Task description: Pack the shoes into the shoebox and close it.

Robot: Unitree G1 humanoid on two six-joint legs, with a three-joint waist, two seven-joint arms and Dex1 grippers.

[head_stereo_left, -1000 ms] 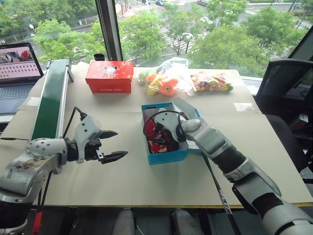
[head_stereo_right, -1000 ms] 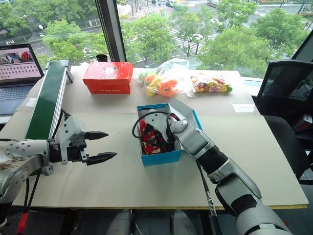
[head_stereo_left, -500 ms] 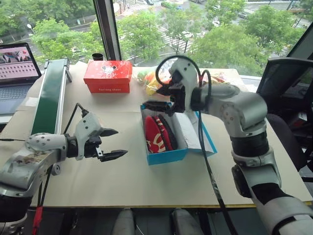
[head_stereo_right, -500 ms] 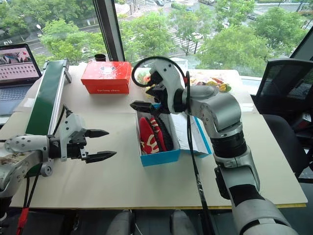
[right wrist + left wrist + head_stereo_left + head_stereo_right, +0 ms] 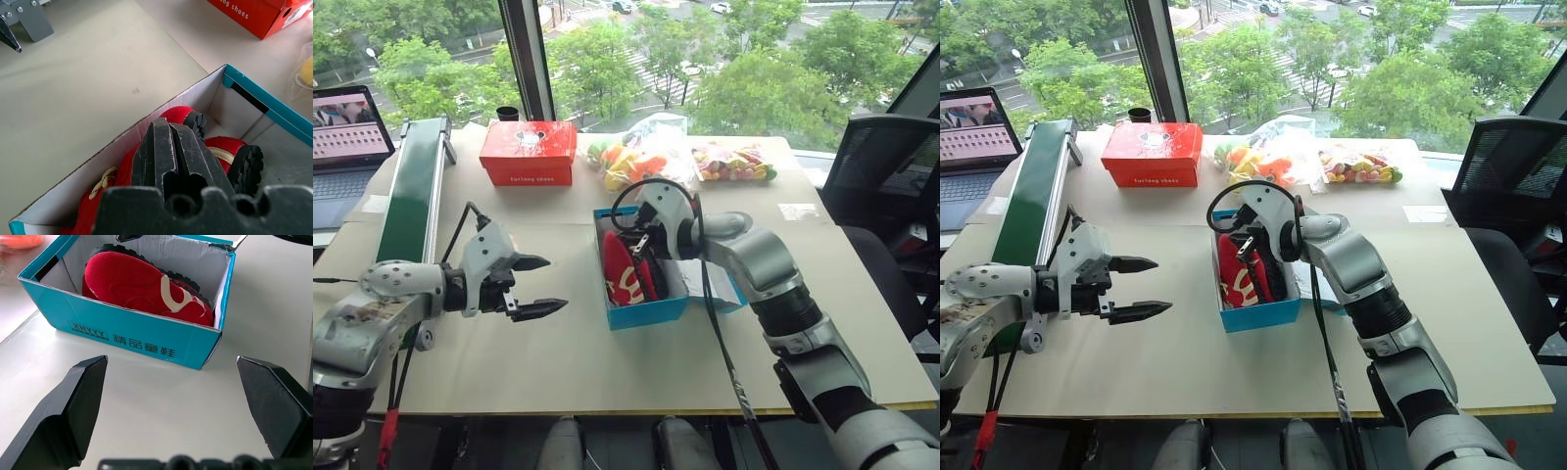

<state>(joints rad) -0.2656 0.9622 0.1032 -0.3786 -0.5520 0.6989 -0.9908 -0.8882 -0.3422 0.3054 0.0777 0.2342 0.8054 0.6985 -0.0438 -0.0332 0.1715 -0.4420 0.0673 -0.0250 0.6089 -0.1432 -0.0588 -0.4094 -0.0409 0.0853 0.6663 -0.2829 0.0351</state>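
Now my right claw hangs pinched shut and empty over the open blue shoebox at mid-desk, both red shoes lying inside. My left claw gapes wide, empty, left of the box.

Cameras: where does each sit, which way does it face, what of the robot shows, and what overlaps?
Left and right eye views: on the head, looking forward and down over the table; both arms show, left gripper open, right gripper over the shoebox.
Left wrist view: along its open fingers at the shoebox's blue side and a red shoe inside.
Right wrist view: along its shut fingers into the shoebox onto the shoes.
Shared: every view shows the shoebox and the shoes.
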